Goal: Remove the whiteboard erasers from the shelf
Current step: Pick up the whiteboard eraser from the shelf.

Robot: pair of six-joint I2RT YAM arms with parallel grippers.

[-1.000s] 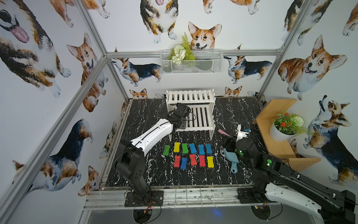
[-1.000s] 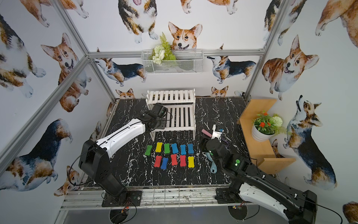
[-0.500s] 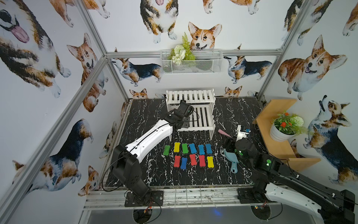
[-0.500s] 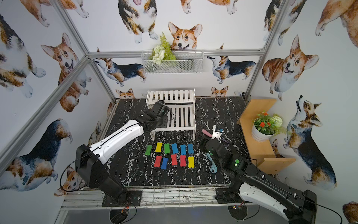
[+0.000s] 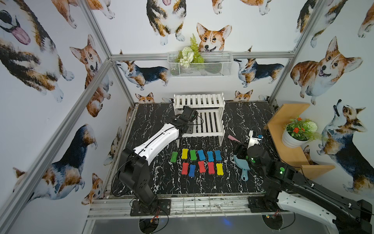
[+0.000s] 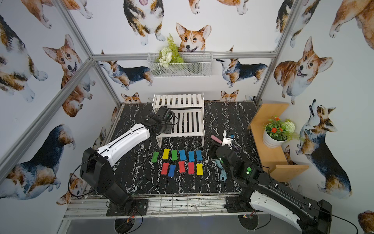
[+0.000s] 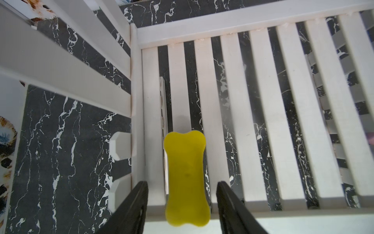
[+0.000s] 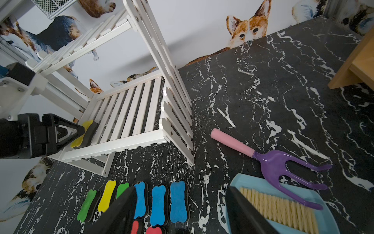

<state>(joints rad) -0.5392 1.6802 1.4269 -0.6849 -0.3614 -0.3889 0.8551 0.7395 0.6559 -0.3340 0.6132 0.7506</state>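
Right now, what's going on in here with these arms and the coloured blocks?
Two robot arms are emptying a white shelf. The left gripper is at the lower tier, open, its jaws either side of a yellow eraser without touching it. That is the only one I can see on the shelf. Eleven more erasers lie in two rows on the table. The right gripper hovers open and empty near the dustpan.
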